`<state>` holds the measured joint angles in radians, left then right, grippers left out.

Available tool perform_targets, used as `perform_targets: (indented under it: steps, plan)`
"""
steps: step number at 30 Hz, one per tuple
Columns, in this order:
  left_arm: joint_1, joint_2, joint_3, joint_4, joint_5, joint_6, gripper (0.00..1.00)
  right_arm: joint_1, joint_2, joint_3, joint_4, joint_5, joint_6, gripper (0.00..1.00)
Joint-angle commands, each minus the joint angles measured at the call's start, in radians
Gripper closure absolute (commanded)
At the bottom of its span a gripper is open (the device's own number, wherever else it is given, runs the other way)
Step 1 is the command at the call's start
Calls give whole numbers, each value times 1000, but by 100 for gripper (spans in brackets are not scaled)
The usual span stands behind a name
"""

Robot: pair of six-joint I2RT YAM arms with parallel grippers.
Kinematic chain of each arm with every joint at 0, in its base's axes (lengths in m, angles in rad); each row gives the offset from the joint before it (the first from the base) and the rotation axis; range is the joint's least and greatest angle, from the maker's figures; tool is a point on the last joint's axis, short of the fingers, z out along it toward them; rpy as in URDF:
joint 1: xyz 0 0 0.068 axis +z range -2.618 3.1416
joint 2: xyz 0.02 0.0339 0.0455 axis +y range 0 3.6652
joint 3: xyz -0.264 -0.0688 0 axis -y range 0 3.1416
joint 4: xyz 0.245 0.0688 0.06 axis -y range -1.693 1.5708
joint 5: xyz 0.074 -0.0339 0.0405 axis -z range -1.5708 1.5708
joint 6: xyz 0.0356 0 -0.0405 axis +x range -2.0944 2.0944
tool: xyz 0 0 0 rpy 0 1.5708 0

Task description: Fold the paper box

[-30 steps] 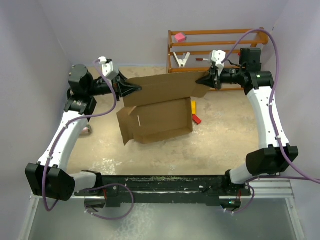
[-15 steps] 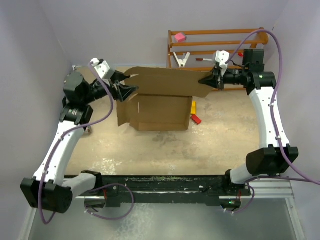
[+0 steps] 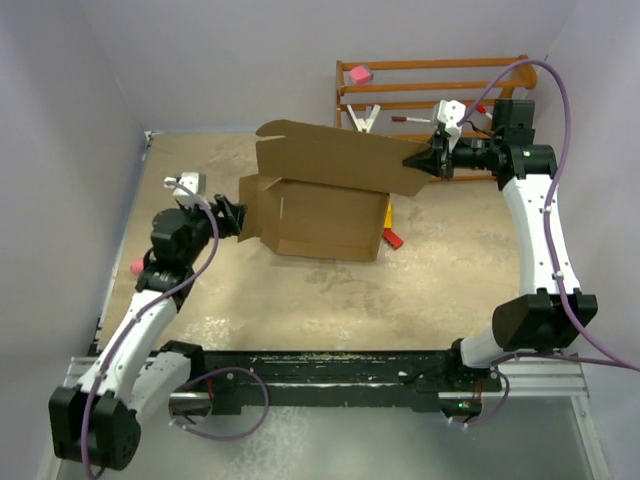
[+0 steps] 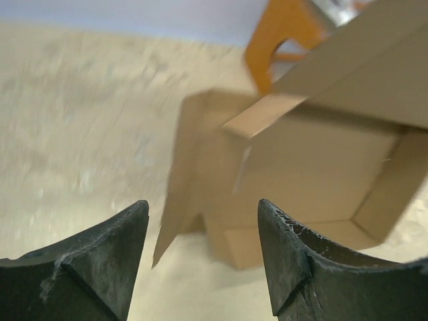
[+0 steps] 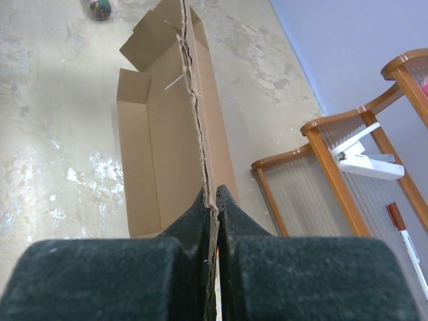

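1. Box (image 3: 325,218): brown corrugated cardboard, an open shallow tray lying on the desk (image 3: 300,300) at mid-field, slightly toward the far side. Inside walls and floor are visible in the left wrist view (image 4: 314,180).
2. Lid (image 3: 330,160): a wide panel joined to the tray's far side, raised off the desk and leaning over the tray's far wall. In the right wrist view it appears edge-on (image 5: 194,87), rising above the tray.
3. Left flap (image 3: 250,200): a side flap at the tray's left end, swung outward and standing on its edge.
4. Right pincer (image 3: 420,160): closed tight on the right end of the lid, the cardboard edge clamped between both fingers (image 5: 211,197). The arm reaches in from the right at lid height.
5. Left pincer (image 3: 240,218): fingers spread wide with nothing between them (image 4: 202,207). It sits well above the desk, just beside the left flap and pointed at the tray's open interior. The wrist view shows a gap between the fingertips and the cardboard.
6. Rack (image 3: 430,100): orange wooden frame against the far wall, behind the right pincer. It carries a pink block (image 3: 359,74), a white clip (image 3: 362,118) and a pen (image 3: 410,119).
7. Yellow block (image 3: 388,213) and red block (image 3: 393,238): on the desk, just beside the tray's right wall.
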<state>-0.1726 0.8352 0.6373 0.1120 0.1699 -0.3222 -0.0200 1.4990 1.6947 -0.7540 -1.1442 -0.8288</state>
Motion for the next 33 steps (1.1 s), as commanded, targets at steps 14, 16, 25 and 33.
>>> perform_targets:
  steps: [14,16,25,33]
  plan:
    - [81,226,-93,545,128,-290,50,-1,16,23,-9,-35,2,100]
    - [81,249,-63,546,150,-310,61,-1,19,22,-10,-38,2,100]
    - [78,522,120,618,237,-330,89,-1,15,20,-9,-40,8,100]
    - [57,649,205,592,286,-317,90,-1,18,20,-13,-45,7,100]
